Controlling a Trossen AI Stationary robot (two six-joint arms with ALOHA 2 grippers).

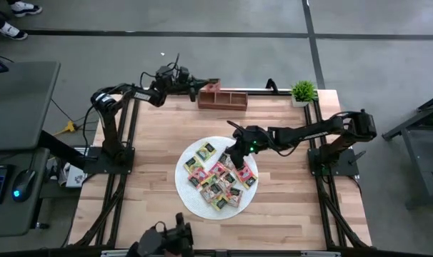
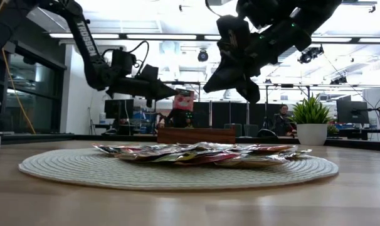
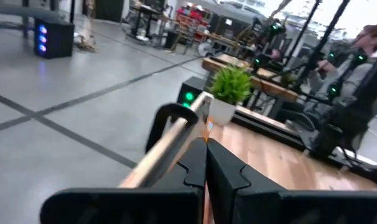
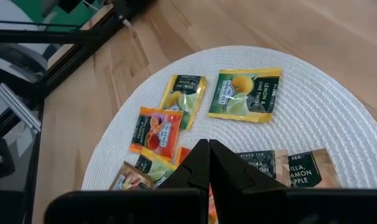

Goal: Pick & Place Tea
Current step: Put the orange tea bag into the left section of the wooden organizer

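Note:
Several tea packets (image 1: 218, 177) in red, orange, yellow and green lie in a loose pile on a round white woven mat (image 1: 191, 198) at the table's middle. My right gripper (image 1: 234, 158) hovers shut just above the pile (image 4: 244, 93), touching nothing; in the low view it (image 2: 248, 93) hangs clear over the packets (image 2: 196, 154). My left gripper (image 1: 196, 90) reaches level to the far edge, shut on a red tea packet (image 2: 184, 101) over the left end of the brown wooden tray (image 1: 229, 100). My left gripper pinches the red packet between its two fingers; in its wrist view only a thin orange-red edge (image 3: 206, 129) shows between them. The fingers come level from the table's left. The packet (image 2: 184, 101) stands upright at the fingertips, lifted clear above the tray (image 2: 196, 135).
A small potted plant (image 1: 303, 91) stands at the far right corner, right of the tray. Bare wooden tabletop (image 1: 152, 143) surrounds the mat. A person sits at desks in the room beyond the table (image 3: 363, 56).

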